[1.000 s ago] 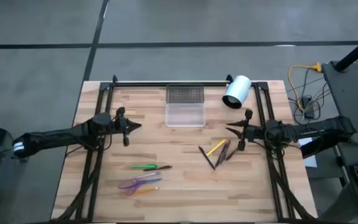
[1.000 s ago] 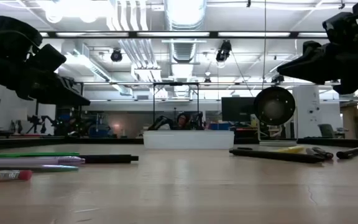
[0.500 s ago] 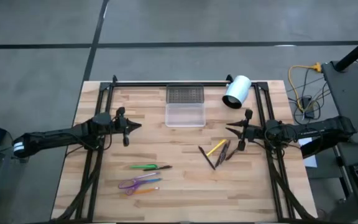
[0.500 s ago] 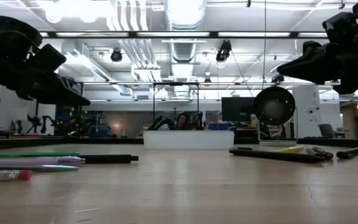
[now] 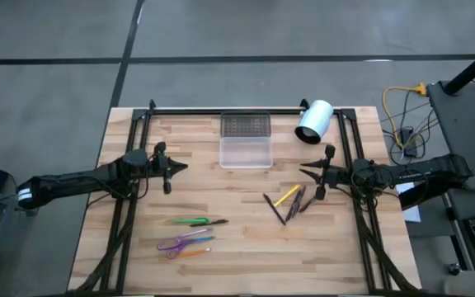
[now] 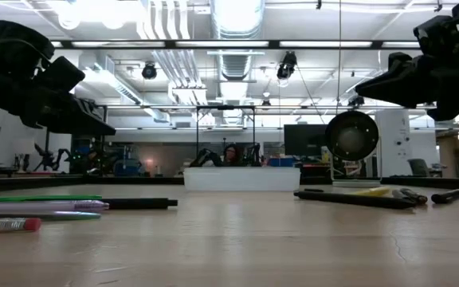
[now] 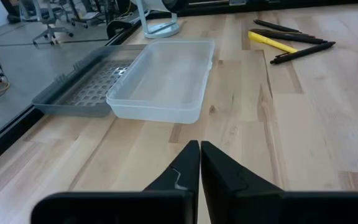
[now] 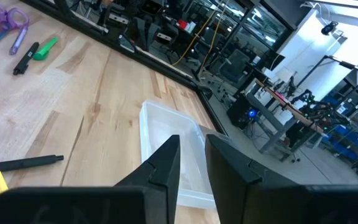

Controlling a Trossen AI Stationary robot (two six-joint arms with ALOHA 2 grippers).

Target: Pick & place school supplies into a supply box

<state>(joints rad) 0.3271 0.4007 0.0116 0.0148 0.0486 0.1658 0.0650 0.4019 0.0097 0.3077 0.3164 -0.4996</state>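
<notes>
On the wooden table nothing has shifted. Your left gripper, centre-left, is pinched shut and empty; your right gripper is slightly parted, empty. The supply box sits upper centre.

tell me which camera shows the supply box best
The left wrist view: the supply box is at the upper left of the frame, clear tray empty, grey mesh part beside it. The high view shows its whole outline, smaller. The low view shows only its side; the right wrist view shows part.
</notes>
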